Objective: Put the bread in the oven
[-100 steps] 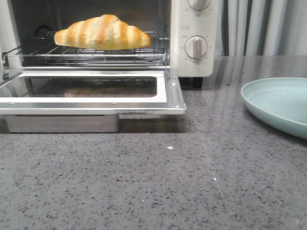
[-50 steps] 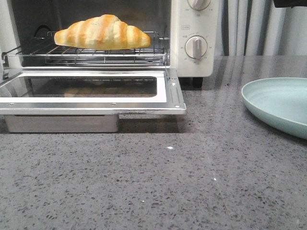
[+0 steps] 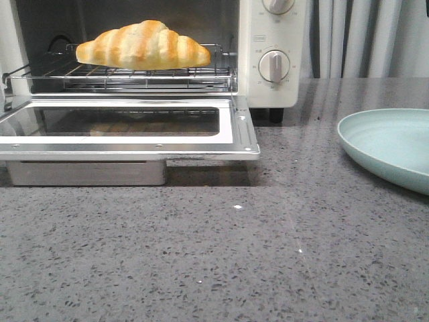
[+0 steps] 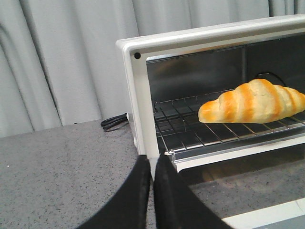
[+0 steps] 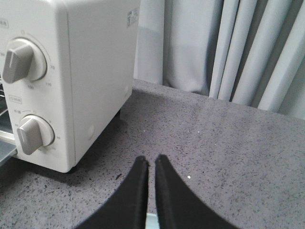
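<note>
The bread [image 3: 143,45], a golden croissant-shaped roll with pale stripes, lies on the wire rack [image 3: 127,74] inside the cream-white oven [image 3: 268,94]; the left wrist view shows the bread [image 4: 252,101] on that rack too. The oven's glass door [image 3: 127,127] hangs flat open. Neither gripper appears in the front view. My left gripper [image 4: 152,160] is shut and empty, near the oven's left front post. My right gripper [image 5: 150,161] is shut and empty, over the counter to the right of the oven [image 5: 71,81].
A pale green plate [image 3: 392,144] sits on the grey speckled counter at the right. A metal tray [image 3: 87,172] lies under the open door. A black cable [image 4: 114,121] runs behind the oven's left side. Grey curtains hang behind.
A dark piece of an arm showed at the front view's top right edge half a second ago and is now out of view. The bread and the door have not moved.
</note>
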You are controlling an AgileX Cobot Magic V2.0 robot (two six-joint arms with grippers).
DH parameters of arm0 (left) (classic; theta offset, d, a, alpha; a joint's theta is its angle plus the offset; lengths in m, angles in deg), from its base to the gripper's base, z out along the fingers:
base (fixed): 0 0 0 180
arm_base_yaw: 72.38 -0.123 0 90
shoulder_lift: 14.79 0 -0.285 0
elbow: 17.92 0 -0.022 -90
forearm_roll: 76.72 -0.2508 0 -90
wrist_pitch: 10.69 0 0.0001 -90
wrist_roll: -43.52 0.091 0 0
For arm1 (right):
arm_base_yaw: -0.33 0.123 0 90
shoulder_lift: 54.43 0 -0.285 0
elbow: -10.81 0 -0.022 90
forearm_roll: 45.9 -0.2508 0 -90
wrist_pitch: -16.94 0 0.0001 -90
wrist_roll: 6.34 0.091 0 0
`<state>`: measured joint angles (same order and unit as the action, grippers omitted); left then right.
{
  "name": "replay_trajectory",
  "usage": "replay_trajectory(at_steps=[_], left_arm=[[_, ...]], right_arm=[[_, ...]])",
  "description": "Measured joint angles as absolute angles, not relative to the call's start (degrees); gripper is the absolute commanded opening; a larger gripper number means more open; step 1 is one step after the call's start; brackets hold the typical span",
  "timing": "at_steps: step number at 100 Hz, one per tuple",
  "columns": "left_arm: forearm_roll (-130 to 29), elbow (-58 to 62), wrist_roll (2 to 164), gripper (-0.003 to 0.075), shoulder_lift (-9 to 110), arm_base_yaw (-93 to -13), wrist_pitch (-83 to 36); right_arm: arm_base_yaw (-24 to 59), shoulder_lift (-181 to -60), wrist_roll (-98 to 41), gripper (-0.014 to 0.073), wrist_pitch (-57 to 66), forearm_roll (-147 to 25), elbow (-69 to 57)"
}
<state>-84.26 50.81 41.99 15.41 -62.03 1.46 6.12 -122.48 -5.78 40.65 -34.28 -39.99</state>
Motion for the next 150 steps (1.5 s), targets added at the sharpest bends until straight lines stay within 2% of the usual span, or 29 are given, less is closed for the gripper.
replay_trajectory(at_steps=[50, 133, 150], left_arm=[[-81.1, 53.4, 43.5, -0.002, 15.4, -63.1, 2.4], [-79.7, 53.5, 43.5, -0.002, 15.4, -63.6, 2.7], [-79.7, 53.5, 43.5, -0.002, 12.2, -65.5, 2.7]], right_arm=[[6.0, -122.5, -5.8, 0.0015, 42.7, -35.9, -44.1], [6.0, -122.5, -5.7, 0.0015, 46.7, -36.4, -44.2], [6.0, -122.5, -5.7, 0.0015, 47.2, -36.4, -44.2]])
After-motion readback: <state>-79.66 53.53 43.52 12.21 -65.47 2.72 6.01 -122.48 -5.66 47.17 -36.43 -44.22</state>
